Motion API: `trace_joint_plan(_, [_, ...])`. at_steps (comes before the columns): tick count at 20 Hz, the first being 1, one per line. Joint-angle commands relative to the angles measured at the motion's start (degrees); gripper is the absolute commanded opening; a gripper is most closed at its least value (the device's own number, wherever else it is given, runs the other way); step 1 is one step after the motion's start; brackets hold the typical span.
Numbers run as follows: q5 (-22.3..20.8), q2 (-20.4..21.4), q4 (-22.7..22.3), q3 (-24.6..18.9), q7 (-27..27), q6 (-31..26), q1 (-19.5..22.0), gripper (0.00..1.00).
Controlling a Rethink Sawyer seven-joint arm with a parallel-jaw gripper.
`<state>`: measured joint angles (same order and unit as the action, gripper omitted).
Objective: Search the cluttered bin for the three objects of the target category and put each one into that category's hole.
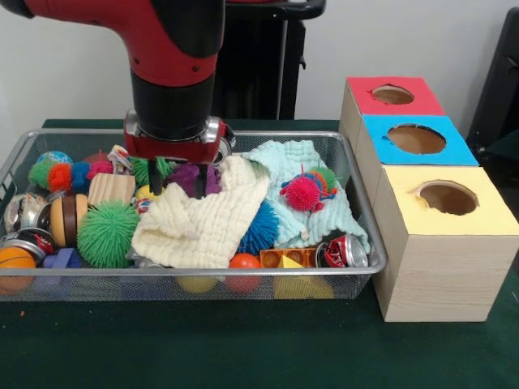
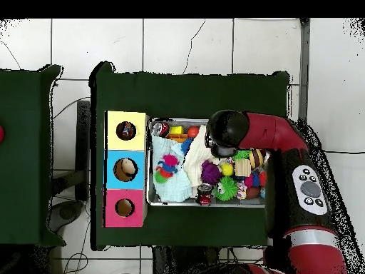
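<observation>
My gripper (image 1: pixel 177 186) hangs low over the middle of the wire bin (image 1: pixel 369 243). It is open, with one finger at the edge of the cream cloth (image 1: pixel 203 220) and the other by a purple spiky ball (image 1: pixel 188 174). Nothing is clamped between the fingers. Close by lie a green spiky ball (image 1: pixel 107 233), a pink spiky ball (image 1: pixel 302 193) on a pale teal cloth (image 1: pixel 284 158), and a blue spiky ball (image 1: pixel 261 228). The red hole (image 1: pixel 393 95), blue hole (image 1: pixel 416 138) and yellow hole (image 1: pixel 448 197) top the boxes right of the bin. From overhead, the arm (image 2: pixel 227 132) hides the gripper.
The bin also holds a crushed red can (image 1: pixel 347 251), an orange ball (image 1: pixel 243 262), a wooden block (image 1: pixel 111 188), shiny metal cans (image 1: pixel 23 212) and another orange ball (image 1: pixel 15 263). The boxes (image 2: pixel 126 169) stand tight against the bin's side. Dark green cloth (image 1: pixel 243 348) covers the table.
</observation>
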<state>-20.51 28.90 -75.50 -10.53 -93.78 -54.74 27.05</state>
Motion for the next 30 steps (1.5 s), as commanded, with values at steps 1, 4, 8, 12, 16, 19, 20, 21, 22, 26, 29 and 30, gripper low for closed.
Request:
trace_joint_plan(1, [-6.84,1.72,-3.11,-5.96,27.11,-10.6,3.91,1.0])
trace_joint_plan(4, [-8.82,-0.08,-1.12,-5.73,27.53,-11.36,4.47,1.0])
trace_joint_plan(8, [-10.05,-0.31,-0.18,-5.76,28.99,-13.73,5.18,1.0])
trace_joint_plan(12, [-11.06,-0.18,-0.23,-5.77,30.01,-14.98,5.55,1.0])
trace_joint_plan(16, [-11.72,-2.61,1.15,-6.06,27.54,-13.76,4.66,1.0])
trace_joint_plan(19, [-12.64,-3.73,1.04,-5.47,25.42,-12.54,3.83,1.0])
trace_joint_plan(20, [-12.82,-3.92,0.87,-5.31,24.78,-12.08,3.59,1.0])
trace_joint_plan(21, [-12.81,-4.11,0.71,-5.29,24.19,-11.58,3.5,1.0])
trace_joint_plan(22, [-12.82,-4.28,0.47,-5.22,23.57,-10.88,3.45,1.0])
trace_joint_plan(26, [-12.37,-4.51,-0.66,-5.47,21.56,-8.83,3.26,1.0])
trace_joint_plan(29, [-12.32,-4.67,-1.15,-5.7,20.93,-7.7,3.21,1.0])
trace_joint_plan(30, [-12.37,-4.85,-1.17,-5.75,20.95,-7.54,3.24,1.0])
